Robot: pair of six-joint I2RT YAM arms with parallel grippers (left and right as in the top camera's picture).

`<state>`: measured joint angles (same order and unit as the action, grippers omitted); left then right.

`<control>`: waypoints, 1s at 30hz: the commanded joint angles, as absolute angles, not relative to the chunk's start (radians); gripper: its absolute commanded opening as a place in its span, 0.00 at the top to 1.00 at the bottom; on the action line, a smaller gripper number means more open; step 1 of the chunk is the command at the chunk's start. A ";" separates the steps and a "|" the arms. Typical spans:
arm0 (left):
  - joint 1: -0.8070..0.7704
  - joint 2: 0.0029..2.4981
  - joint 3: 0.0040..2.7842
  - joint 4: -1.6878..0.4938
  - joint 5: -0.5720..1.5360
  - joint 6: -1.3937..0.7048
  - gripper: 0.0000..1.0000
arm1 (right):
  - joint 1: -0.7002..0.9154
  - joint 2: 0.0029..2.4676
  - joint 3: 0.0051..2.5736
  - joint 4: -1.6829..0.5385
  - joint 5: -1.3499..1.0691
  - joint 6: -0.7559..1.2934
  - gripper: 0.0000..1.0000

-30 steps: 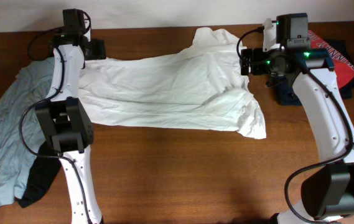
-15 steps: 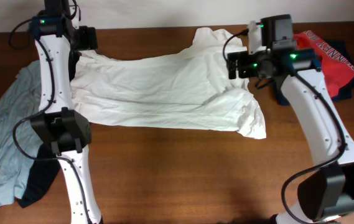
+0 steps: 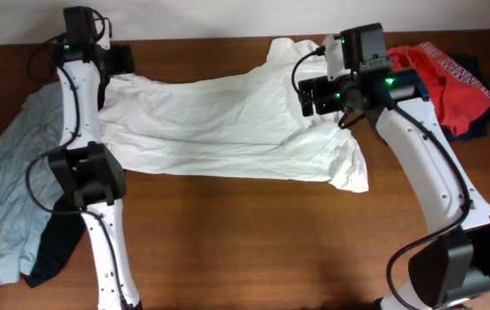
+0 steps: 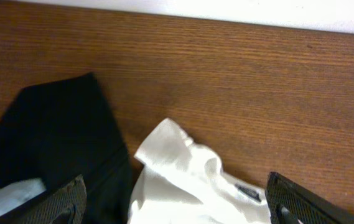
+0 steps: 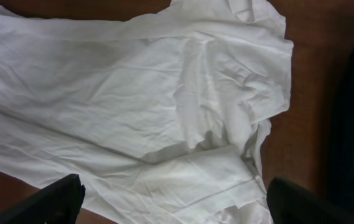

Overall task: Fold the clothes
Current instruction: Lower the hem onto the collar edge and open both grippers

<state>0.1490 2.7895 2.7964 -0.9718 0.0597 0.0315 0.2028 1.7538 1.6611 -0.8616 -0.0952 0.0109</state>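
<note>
I see left gripper (image 4: 180, 202) and right gripper (image 5: 180, 199) both wide open, empty, hovering over the large crumpled white cotton T-shirt (image 3: 227, 120), spread mid-table on brown wood-grain tabletop (image 3: 270, 241); plain white wall (image 3: 227, 17) runs along the far edge

Probably a robotics lab: wooden table (image 3: 253, 250) against a white wall (image 4: 226, 7), left arm (image 3: 83, 95) and right arm (image 3: 425, 164) at it.

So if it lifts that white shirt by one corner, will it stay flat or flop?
Probably flop: the white shirt lies wrinkled and bunched, so it looks limp. Likely light too, since it looks thin and creases everywhere.
</note>
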 commanded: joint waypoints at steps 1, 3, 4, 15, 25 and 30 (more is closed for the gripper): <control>0.146 2.817 2.800 -0.941 0.102 0.050 0.09 | 0.205 1.759 1.687 -0.865 -0.097 0.004 0.02; 0.146 2.828 2.800 -0.927 0.105 0.050 0.09 | 0.205 1.759 1.687 -0.865 -0.097 0.004 0.02; 0.146 2.830 2.800 -0.920 0.115 0.050 0.10 | 0.205 1.759 1.687 -0.865 -0.097 0.004 0.02; 0.129 2.899 2.800 -0.863 0.153 0.046 0.11 | 0.204 1.759 1.687 -0.875 -0.097 0.004 0.02; 0.124 2.904 2.799 -0.820 0.127 0.046 0.32 | 0.205 1.759 1.687 -0.879 -0.097 0.004 0.02; 0.125 2.904 2.800 -0.823 0.127 0.046 0.80 | 0.205 1.759 1.687 -0.879 -0.097 0.004 0.02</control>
